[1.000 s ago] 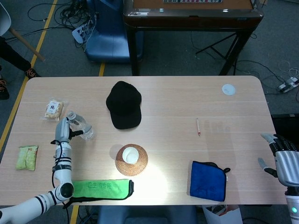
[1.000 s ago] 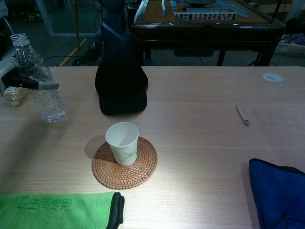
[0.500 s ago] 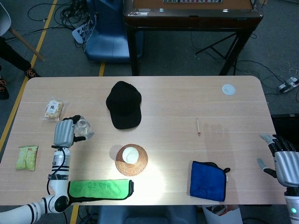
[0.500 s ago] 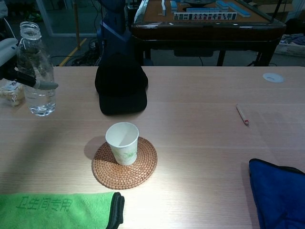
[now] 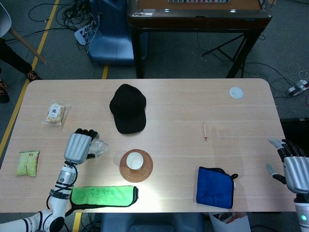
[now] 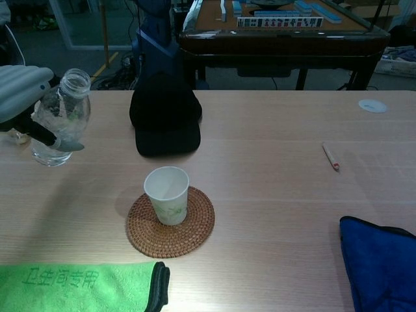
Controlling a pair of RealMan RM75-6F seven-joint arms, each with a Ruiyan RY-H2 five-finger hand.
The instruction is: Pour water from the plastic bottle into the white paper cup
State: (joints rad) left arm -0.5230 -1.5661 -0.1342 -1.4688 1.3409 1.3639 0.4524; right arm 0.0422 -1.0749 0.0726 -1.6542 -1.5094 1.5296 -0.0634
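Note:
My left hand (image 5: 78, 146) (image 6: 26, 104) grips a clear, uncapped plastic bottle (image 6: 60, 118) (image 5: 99, 146) above the table's left side. The bottle leans with its open neck toward the right, toward the cup, and water shows in its lower part. A white paper cup (image 6: 167, 194) (image 5: 135, 160) stands upright on a round woven coaster (image 6: 170, 223) (image 5: 136, 166), to the right of the bottle and nearer the front edge. Nothing is in my right hand (image 5: 292, 166), which hangs open off the table's right front corner and appears only in the head view.
A black cap (image 5: 127, 108) (image 6: 164, 119) lies behind the cup. A green towel (image 5: 103, 195) (image 6: 78, 286) lies at the front left, a blue cloth (image 5: 215, 186) (image 6: 382, 262) at the front right. A pencil (image 5: 204, 131), a white lid (image 5: 235, 92) and two snack packets (image 5: 55, 113) (image 5: 28, 162) sit further out.
My left hand has carried the bottle rightward and nearer, toward the cup, and the bottle's neck now leans to the right. The right hand has stayed put.

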